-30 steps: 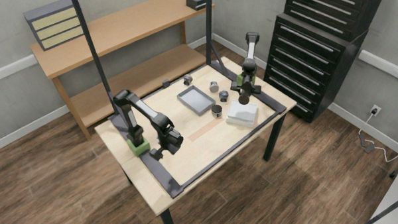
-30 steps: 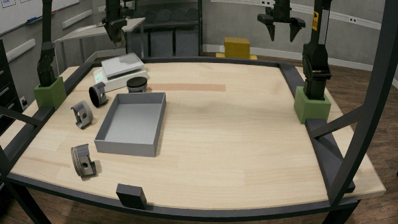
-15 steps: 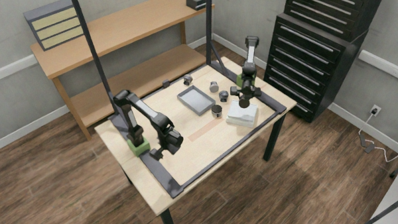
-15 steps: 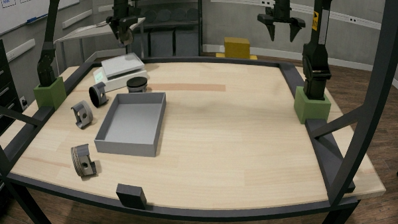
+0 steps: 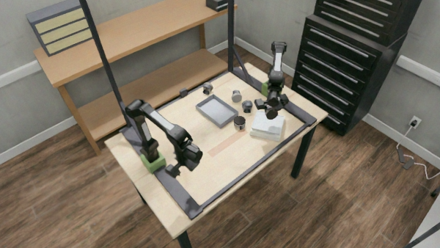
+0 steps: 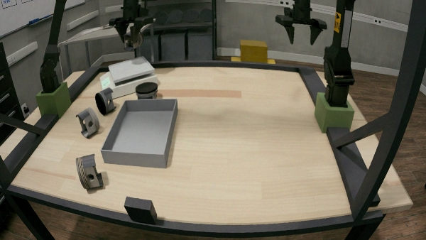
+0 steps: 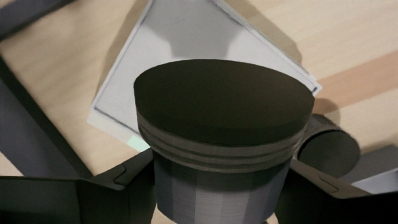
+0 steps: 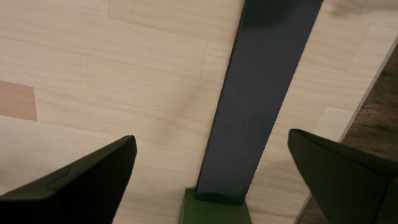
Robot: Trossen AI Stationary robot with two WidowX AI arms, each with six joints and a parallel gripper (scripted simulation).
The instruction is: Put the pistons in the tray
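With the left gripper (image 5: 271,107) (image 6: 132,38) (image 7: 213,152) clamped on a piston (image 5: 271,114) (image 6: 136,42) (image 7: 220,110) above the scale (image 5: 267,126) (image 6: 131,71) (image 7: 120,85) by the table's (image 5: 220,172) (image 6: 248,142) (image 7: 45,90) (image 8: 125,100) far-left corner in the exterior view, lowering looks next, while the right gripper (image 5: 186,161) (image 6: 302,42) (image 8: 211,139), fingers apart, hangs much farther off.

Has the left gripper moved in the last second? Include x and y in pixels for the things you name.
Yes. In the exterior view, the left gripper (image 5: 271,107) (image 6: 130,40) (image 7: 213,152) has shifted toward the picture's right, judged against the white scale (image 5: 265,126) (image 6: 130,69) (image 7: 122,92) below it.
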